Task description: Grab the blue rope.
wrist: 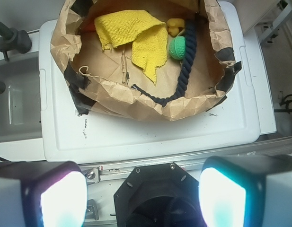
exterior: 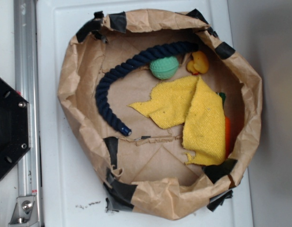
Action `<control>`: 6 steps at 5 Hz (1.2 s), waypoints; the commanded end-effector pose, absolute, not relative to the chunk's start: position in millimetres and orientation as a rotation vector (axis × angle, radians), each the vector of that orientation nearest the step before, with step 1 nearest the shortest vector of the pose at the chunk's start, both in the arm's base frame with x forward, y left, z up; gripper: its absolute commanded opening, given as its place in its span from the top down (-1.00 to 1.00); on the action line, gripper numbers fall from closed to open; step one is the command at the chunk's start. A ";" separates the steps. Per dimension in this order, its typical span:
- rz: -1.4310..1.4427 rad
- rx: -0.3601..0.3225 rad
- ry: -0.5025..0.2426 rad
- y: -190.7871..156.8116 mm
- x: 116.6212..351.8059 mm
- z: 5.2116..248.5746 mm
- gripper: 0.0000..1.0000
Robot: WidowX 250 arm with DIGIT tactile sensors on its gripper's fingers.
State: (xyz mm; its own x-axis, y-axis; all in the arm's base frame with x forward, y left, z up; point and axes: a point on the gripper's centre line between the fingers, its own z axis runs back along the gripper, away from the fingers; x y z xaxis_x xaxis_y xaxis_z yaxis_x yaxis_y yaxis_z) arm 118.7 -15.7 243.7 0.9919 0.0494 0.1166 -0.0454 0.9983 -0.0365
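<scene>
The blue rope (exterior: 118,78) is a thick navy twisted rope curving along the left and back of a brown paper bag's floor, its shiny capped end (exterior: 126,131) pointing toward the bag's middle. In the wrist view the blue rope (wrist: 186,71) runs down the bag's right side. My gripper (wrist: 143,198) does not show in the exterior view. In the wrist view it hangs well back from the bag, above the robot's black base (wrist: 157,194), open, with nothing between its fingers (wrist: 60,198).
The crumpled paper bag (exterior: 70,90), taped with black tape, stands on a white lid (exterior: 60,184). Inside lie a yellow cloth (exterior: 198,116), a green ball (exterior: 164,67), a yellow duck (exterior: 199,63) and an orange thing (exterior: 227,135) under the cloth. A metal rail (exterior: 26,71) runs along the left.
</scene>
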 end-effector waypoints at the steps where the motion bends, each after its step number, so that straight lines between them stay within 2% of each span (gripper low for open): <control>1: 0.048 -0.034 -0.118 -15.7 118.7 243.7 -1.00; 2: 0.034 0.075 -0.035 16.9 165.4 200.6 -1.00; 3: 0.103 0.113 -0.053 30.0 198.1 165.4 -1.00; 4: 0.046 0.191 -0.093 32.0 215.7 136.8 -1.00; 5: 0.020 0.205 -0.072 36.2 221.5 109.6 -1.00; 6: -0.024 0.250 -0.055 40.0 236.1 88.3 -1.00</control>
